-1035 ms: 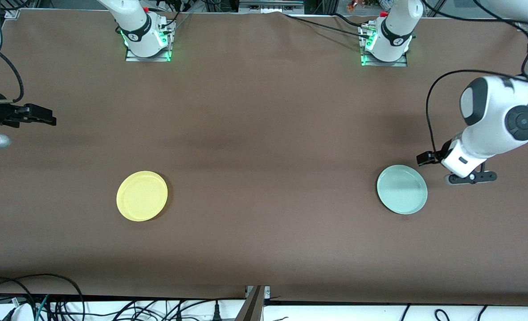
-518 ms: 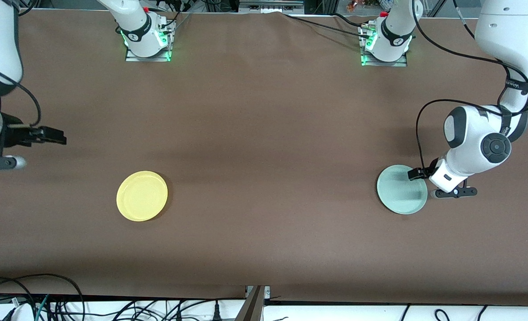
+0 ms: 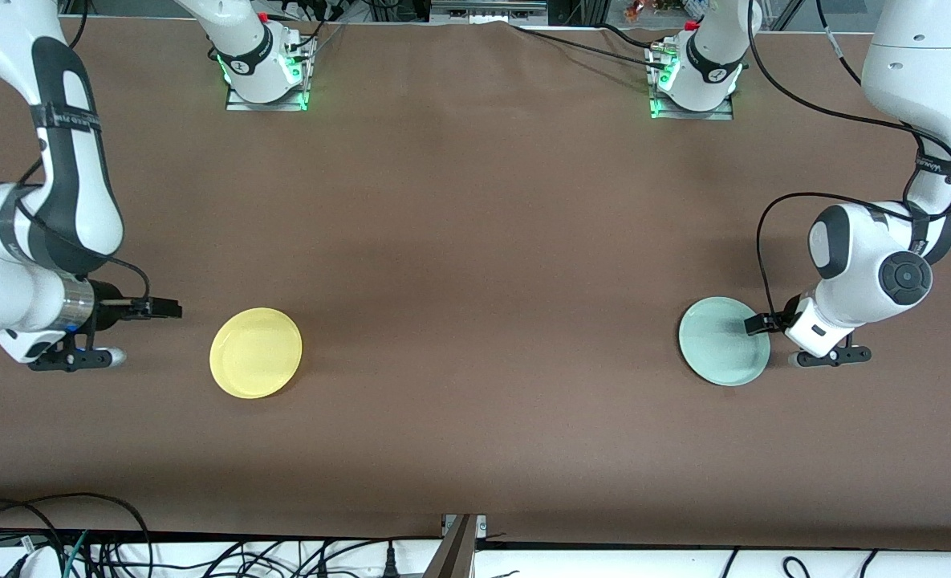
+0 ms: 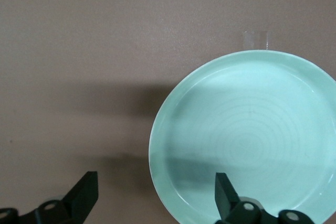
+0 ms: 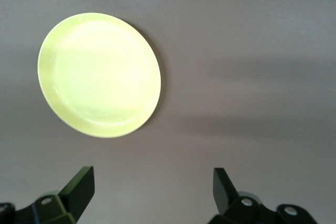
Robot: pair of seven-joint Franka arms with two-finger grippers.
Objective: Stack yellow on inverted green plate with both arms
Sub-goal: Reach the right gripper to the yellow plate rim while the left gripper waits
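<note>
left end effector point(image 3: 754, 323): fingers spread wide, empty; has dropped from above the desk close by to the green plate's rim at the left arm's end, one finger over the plate floor, the other outside the rim on the desk side.
right end effector point(image 3: 166, 308): also wide, empty; has swung down and in toward the yellow, now well above bare desk point(image 3: 475, 241) just beside it, not touching.
green plate point(image 3: 723, 341): flat on desk, cavity up, not yet inverted.
yellow point(image 3: 256, 352): flat on desk, toward the right arm's end, well apart from green plate.
change: both arms closed in on their own plates.
meaning: probably pre-grasp; left looks set for the rim pinch and flip, right needs a further approach.
</note>
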